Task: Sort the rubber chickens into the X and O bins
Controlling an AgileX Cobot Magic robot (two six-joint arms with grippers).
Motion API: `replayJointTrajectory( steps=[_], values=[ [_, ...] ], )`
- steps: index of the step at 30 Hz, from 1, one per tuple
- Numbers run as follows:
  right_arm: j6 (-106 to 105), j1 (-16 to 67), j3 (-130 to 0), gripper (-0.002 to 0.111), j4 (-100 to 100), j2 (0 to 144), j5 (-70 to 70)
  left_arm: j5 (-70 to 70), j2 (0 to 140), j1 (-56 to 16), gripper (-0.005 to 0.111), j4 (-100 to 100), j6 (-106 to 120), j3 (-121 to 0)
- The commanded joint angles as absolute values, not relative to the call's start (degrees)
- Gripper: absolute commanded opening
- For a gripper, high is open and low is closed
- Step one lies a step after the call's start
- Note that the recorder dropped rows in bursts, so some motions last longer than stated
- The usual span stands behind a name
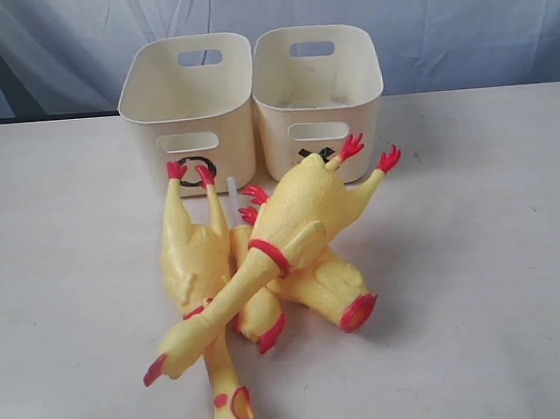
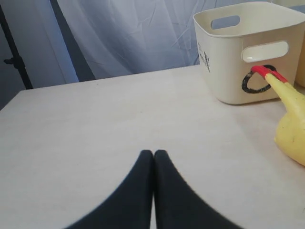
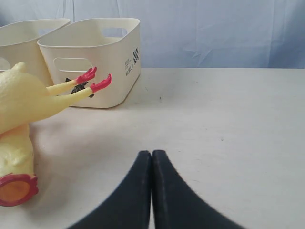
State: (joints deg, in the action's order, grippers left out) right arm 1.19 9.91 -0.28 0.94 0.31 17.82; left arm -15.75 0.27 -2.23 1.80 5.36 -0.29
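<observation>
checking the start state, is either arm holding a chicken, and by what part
Nothing is held. The left gripper and right gripper both have fingers shut, empty; the rubber chickens lie on the table.

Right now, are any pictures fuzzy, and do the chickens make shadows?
Exterior view: soft, even light with no glare; the rubber chickens look sharp and cast a faint shadow on the table. Left wrist view: the left tool has fuzzy edges up close, while the O bin is crisp. Right wrist view: the right tool is blurry too, with a pale shadow beneath the chickens.
</observation>
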Motion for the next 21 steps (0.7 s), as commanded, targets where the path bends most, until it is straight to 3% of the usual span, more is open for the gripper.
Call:
replayJointTrajectory(
  steps=[1, 7, 21],
  values=[
    [1.14, 9.78, 0.00, 0.000, 0.73, 0.00, 17.41, -8.78, 0.00, -2.24, 0.000, 2.11, 5.15, 0.00],
    [1.14, 9.78, 0.00, 0.000, 0.73, 0.00, 17.41, -1.78, 0.00, -2.24, 0.000, 2.20, 5.15, 0.00],
    [1.14, 9.78, 0.00, 0.000, 0.84, 0.00, 17.41, -1.34, 0.00, -2.24, 0.000, 2.20, 5.15, 0.00]
  ],
)
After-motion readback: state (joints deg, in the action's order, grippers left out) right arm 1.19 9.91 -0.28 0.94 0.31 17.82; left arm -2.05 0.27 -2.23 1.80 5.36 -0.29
